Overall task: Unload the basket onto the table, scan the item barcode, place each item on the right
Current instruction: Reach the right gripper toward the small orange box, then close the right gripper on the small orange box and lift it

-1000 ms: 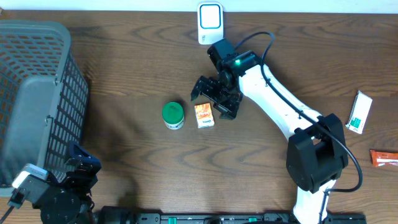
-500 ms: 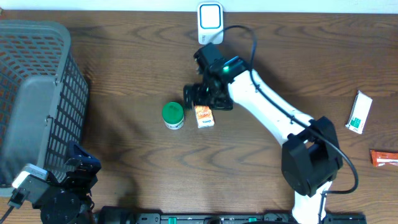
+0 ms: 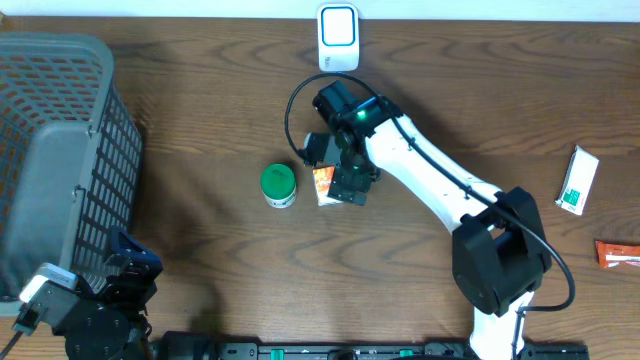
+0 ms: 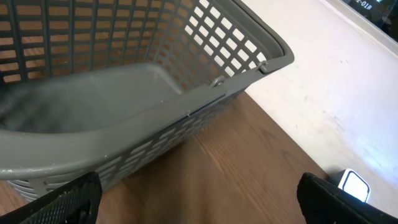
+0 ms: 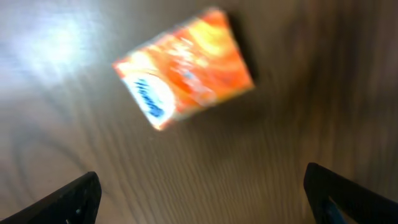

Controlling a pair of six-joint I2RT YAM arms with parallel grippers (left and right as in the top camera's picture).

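Observation:
A small orange box (image 3: 325, 186) lies flat on the wooden table, next to a jar with a green lid (image 3: 278, 184). No barcode shows on it. My right gripper (image 3: 336, 168) hangs open right over the box's right side and partly covers it from above. In the right wrist view the orange box (image 5: 185, 67) lies blurred ahead of the wide-apart fingertips, and my right gripper (image 5: 205, 198) holds nothing. The white scanner (image 3: 338, 37) stands at the table's far edge. My left gripper (image 4: 199, 202) is open and empty at the near left, beside the basket.
A large grey mesh basket (image 3: 60, 160) fills the left side, and its rim (image 4: 186, 102) is close in the left wrist view. A white-and-green box (image 3: 578, 180) and an orange-red packet (image 3: 617, 253) lie at the right edge.
My right gripper turned a good way round above the orange box, but otherwise hardly moved. The box, the jar and my left arm have not moved.

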